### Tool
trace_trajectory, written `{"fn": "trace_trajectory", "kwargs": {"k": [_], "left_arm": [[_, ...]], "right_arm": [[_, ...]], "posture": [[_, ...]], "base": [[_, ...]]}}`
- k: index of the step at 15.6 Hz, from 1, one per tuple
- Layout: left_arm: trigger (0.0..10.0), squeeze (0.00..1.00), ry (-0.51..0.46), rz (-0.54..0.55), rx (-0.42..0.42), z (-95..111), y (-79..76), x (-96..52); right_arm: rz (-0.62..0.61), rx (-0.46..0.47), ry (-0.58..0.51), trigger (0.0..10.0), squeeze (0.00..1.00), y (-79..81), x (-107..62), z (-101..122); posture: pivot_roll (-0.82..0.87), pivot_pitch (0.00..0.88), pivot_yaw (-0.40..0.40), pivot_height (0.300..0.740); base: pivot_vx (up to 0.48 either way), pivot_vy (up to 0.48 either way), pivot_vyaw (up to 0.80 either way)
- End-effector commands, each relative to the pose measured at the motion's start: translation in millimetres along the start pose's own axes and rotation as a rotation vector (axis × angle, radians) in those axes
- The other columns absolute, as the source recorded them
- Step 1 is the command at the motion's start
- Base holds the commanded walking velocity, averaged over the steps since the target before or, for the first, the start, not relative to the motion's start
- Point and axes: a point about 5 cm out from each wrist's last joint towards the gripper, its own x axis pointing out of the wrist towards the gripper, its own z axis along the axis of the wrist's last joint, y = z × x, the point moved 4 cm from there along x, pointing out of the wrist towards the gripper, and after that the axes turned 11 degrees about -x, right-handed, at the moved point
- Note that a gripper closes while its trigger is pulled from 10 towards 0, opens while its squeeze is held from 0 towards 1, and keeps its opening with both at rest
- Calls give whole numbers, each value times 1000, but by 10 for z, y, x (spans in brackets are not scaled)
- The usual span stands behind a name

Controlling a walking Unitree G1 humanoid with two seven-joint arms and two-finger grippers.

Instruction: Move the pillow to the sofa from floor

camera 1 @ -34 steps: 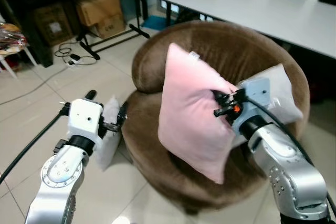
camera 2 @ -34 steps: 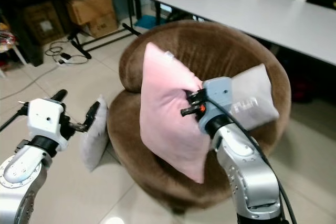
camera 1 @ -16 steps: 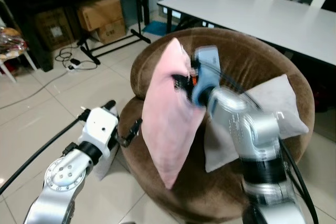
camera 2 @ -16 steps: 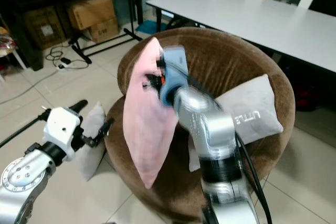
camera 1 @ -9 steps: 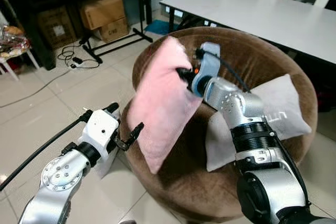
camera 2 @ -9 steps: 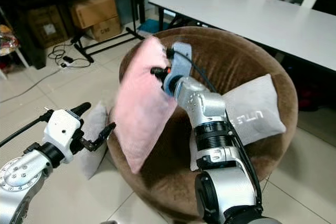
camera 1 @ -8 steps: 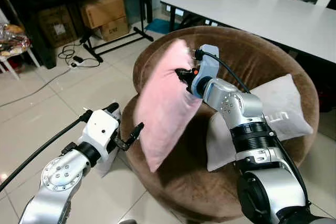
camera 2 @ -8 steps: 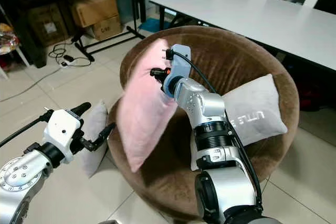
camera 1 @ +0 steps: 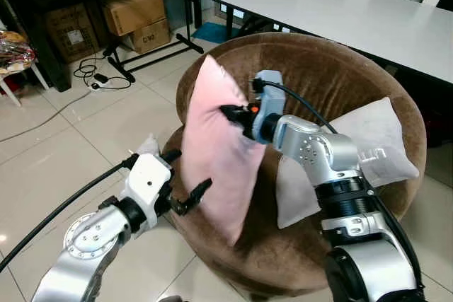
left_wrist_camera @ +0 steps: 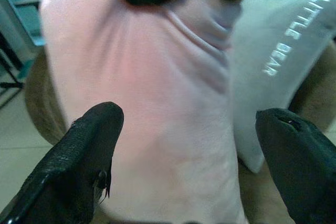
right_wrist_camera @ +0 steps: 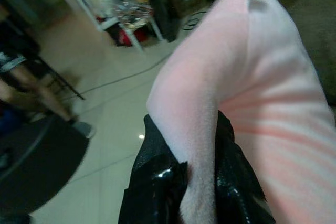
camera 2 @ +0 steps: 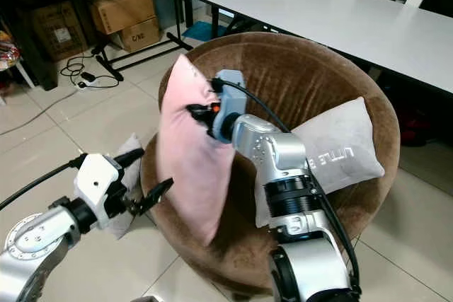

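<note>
Right gripper (right_wrist_camera: 197, 182) pinches the pink pillow (camera 1: 216, 150) over the brown sofa (camera 1: 340, 83); left gripper (left_wrist_camera: 189, 150) spread wide.

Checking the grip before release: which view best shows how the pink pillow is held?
The right wrist view: the right pincer pinches a fold of the pink pillow. Eye views show it upright over the brown sofa.

A plain pink pillow (camera 1: 216, 150), a brown sofa (camera 1: 333, 76), a grey lettered cushion (camera 2: 338, 148), black-fingered right tool (right_wrist_camera: 202, 174).
</note>
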Motion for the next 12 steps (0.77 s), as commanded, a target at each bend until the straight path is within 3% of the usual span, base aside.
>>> {"fn": "trace_trajectory", "kwargs": {"k": [1,4,5,7,8,10,11,12], "left_arm": [[10000,0,4,-18,1,24,-14,-37],[10000,0,34,-13,17,-14,12,-108],[10000,0,37,-15,15,-7,18,-114],[10000,0,44,-28,21,-3,21,-108],[10000,0,46,-28,17,-10,19,-115],[10000,0,56,-37,10,-40,-14,-126],[10000,0,62,-44,5,-54,-31,-123],[10000,0,65,-48,3,-59,-37,-118]], "right_arm": [[67,-13,-63,10000,0,151,12,212],[117,64,-85,10000,0,343,135,229],[68,185,-118,10000,0,285,214,239],[-141,458,-158,10000,0,-177,227,134],[-227,532,-164,10000,0,-386,174,52],[-417,608,-133,10000,0,-796,13,-203],[-520,598,-101,10000,0,-991,-94,-357],[-577,586,-77,10000,0,-1084,-149,-434]], "posture": [[-41,0,-26,740],[-32,0,-12,740],[-31,0,-8,740],[-24,0,-13,740],[-24,0,-13,740],[-23,0,-18,740],[-26,0,-20,740],[-25,0,-22,740]], "base": [[0,0,0],[0,0,0],[0,0,0],[0,0,0],[0,0,0],[0,0,0],[0,0,0],[0,0,0]]}}
